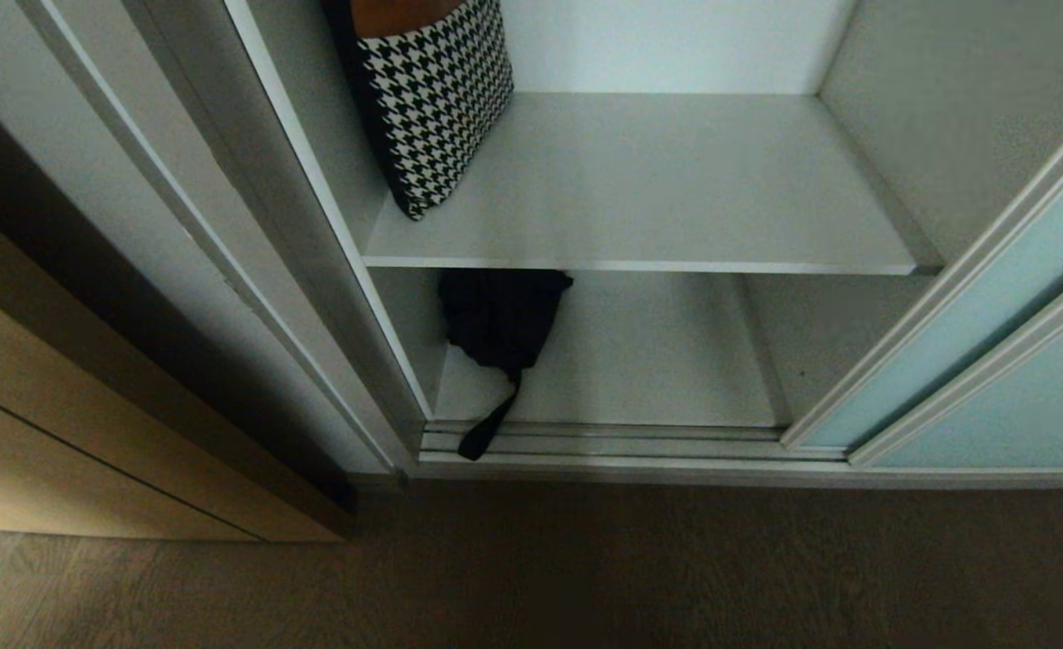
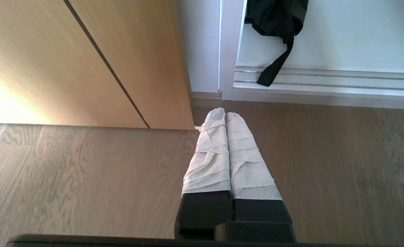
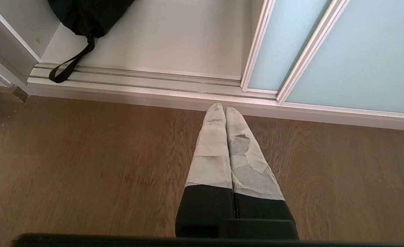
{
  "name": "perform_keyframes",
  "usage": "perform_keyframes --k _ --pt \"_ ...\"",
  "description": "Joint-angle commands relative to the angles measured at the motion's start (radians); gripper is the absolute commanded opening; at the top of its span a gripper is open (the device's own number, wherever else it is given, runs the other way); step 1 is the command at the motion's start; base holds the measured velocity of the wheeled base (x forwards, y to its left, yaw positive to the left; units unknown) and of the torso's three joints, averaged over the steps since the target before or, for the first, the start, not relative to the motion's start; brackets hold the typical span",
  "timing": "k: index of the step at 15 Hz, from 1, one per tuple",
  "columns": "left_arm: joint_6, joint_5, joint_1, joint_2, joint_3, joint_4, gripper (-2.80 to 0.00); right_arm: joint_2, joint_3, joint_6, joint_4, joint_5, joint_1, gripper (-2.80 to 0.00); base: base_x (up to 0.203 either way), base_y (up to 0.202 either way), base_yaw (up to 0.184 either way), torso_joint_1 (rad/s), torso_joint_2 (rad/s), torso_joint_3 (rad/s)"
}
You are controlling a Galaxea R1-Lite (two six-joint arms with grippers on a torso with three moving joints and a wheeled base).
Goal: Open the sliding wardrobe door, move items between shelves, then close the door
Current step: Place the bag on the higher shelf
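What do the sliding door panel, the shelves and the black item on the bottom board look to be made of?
Sliding wardrobe door: looks like frosted pale blue-green glass in a slim silvery metal frame, even and translucent. Upper shelf: matte pale grey-white board, probably laminate, with a thin lighter front edge. Black item: soft dark cloth that slumps, with a flat strap hanging over the door track.

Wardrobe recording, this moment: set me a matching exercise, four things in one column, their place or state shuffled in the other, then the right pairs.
Things
1. black garment
2. houndstooth bag
3. sliding wardrobe door
4. left gripper

Places or states
A. slid aside to the right, wardrobe open
B. on the upper shelf, leaning against the left wall
C. shut, empty, above the wood floor
D. on the bottom shelf, strap dangling over the door track

Pairs: 1-D, 2-B, 3-A, 4-C
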Motion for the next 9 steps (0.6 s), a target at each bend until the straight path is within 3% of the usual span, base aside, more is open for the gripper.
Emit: perform_keyframes --k 1,9 --pt "-0.002 0.000 0.000 0.004 0.002 0.000 -2.80 -0.002 0.000 0.000 0.000 0.001 0.000 -2.80 0.000 0.000 0.000 0.000 0.00 0.000" --pt "-0.001 0.001 0.000 0.004 0.007 -0.022 -2.80 -0.002 0.000 0.000 0.000 0.001 0.000 -2.80 0.000 0.000 0.000 0.000 0.00 0.000"
